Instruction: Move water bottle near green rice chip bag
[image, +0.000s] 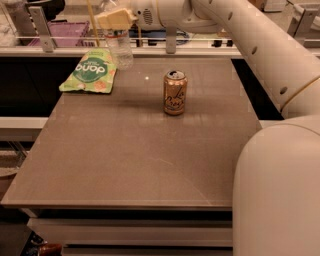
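Observation:
The clear ribbed water bottle (120, 49) is held upright just above the back left of the table, its base right beside the top right corner of the green rice chip bag (90, 71). The bag lies flat, light green with a dark green round logo. My gripper (115, 19) reaches in from the right along the back edge and is shut on the bottle's top, hiding its cap. The arm (235, 30) runs from the gripper across the upper right.
An orange-gold drinks can (175, 92) stands upright near the table's middle back, right of the bottle. A rail with metal posts (42, 22) runs behind the brown table (130, 160). My white base or forearm (280, 190) fills the lower right.

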